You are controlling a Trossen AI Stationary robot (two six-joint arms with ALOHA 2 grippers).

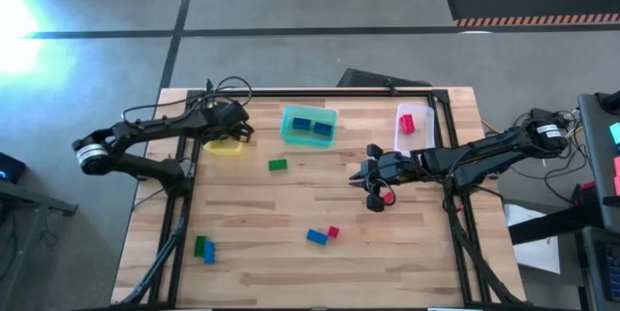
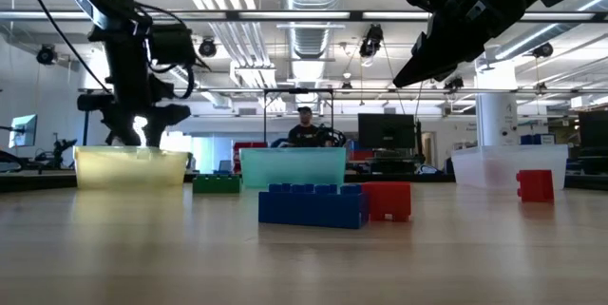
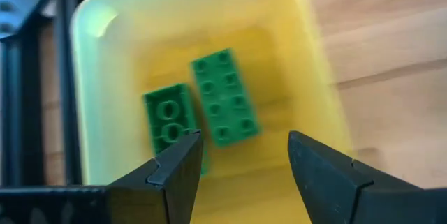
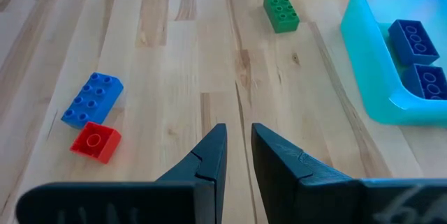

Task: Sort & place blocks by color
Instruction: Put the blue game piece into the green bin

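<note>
My left gripper (image 3: 244, 165) stands open above the yellow bin (image 3: 112, 56) at the table's far left and touches nothing. Two green blocks (image 3: 225, 98) (image 3: 167, 116) lie flat on the bin's floor, one studs up, the other upside down. My right gripper (image 4: 239, 147) hangs shut and empty above the table's right middle. A red block (image 1: 387, 196) lies on the wood beside it. A green block (image 4: 281, 10) lies on the table near the teal bin (image 1: 308, 125), which holds blue blocks (image 4: 413, 39). A blue block (image 4: 92, 98) and a red block (image 4: 96, 142) lie side by side toward the near edge.
A clear bin (image 1: 412, 122) at the far right holds a red block (image 1: 408, 122). A green block (image 1: 201, 245) and a blue block (image 1: 209, 253) lie together near the near left corner. Black frame rails (image 1: 184, 171) run along the table's sides. A person sits beyond the far edge.
</note>
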